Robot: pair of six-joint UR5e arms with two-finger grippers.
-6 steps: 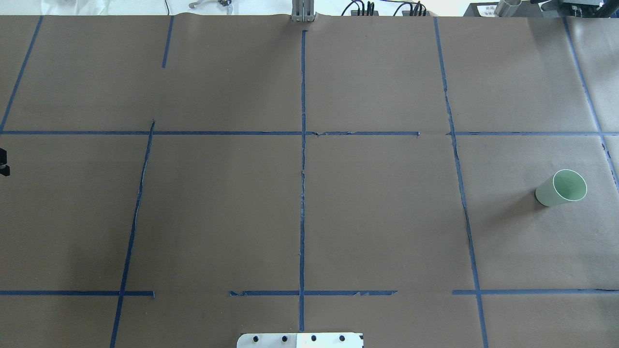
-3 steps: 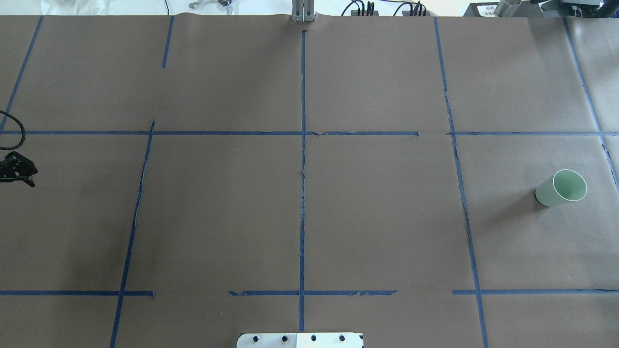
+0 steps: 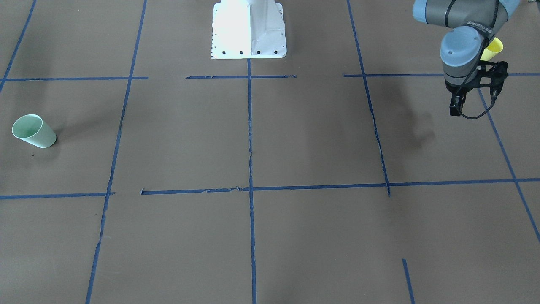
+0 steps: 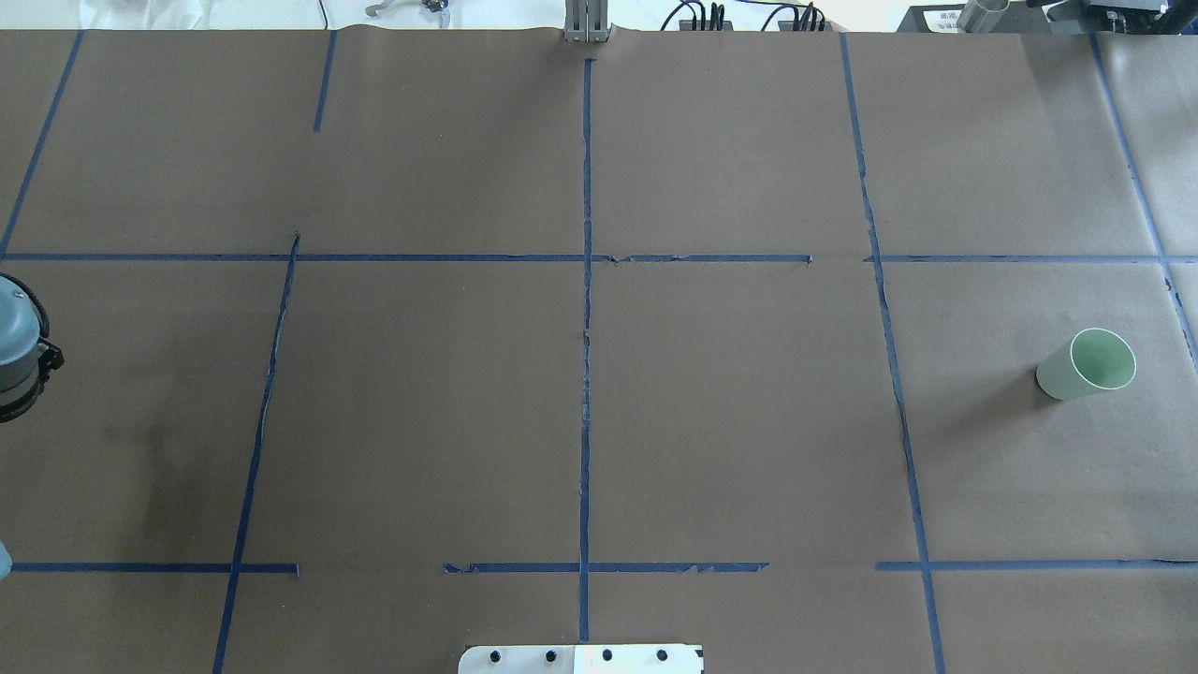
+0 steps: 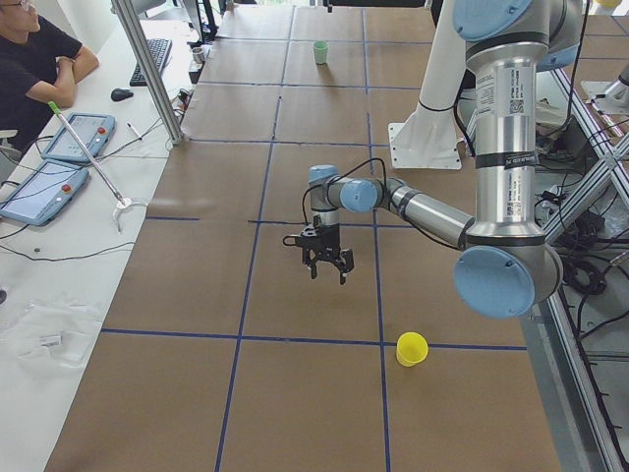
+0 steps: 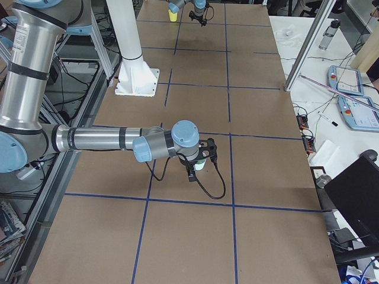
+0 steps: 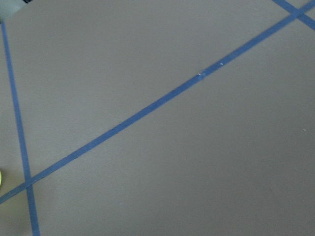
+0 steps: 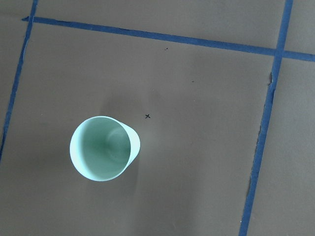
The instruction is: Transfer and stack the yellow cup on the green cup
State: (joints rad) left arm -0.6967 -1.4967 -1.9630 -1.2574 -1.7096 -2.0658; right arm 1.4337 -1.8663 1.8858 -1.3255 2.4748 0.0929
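The yellow cup (image 3: 493, 47) stands upright on the table's left end, partly hidden behind my left arm; it also shows in the exterior left view (image 5: 411, 348) and as a sliver in the left wrist view (image 7: 1, 178). My left gripper (image 5: 325, 271) hangs above the table, apart from that cup, fingers spread and empty; in the front-facing view it (image 3: 494, 80) is partly hidden by the wrist. The green cup (image 4: 1086, 363) stands upright at the right end (image 3: 33, 131). My right gripper (image 6: 198, 160) hovers above it; the right wrist view looks down into the cup (image 8: 104, 147). The right gripper is open.
The white robot base (image 3: 249, 29) stands at the table's near middle edge. Blue tape lines (image 4: 586, 374) divide the brown table cover. A side table with tablets (image 5: 74, 138), a metal post (image 5: 147, 69) and an operator lie beyond the far edge.
My left arm has come further in from the overhead view's left edge: first a black tip, then the gripper, now the grey wrist shows there. The green cup has not moved.
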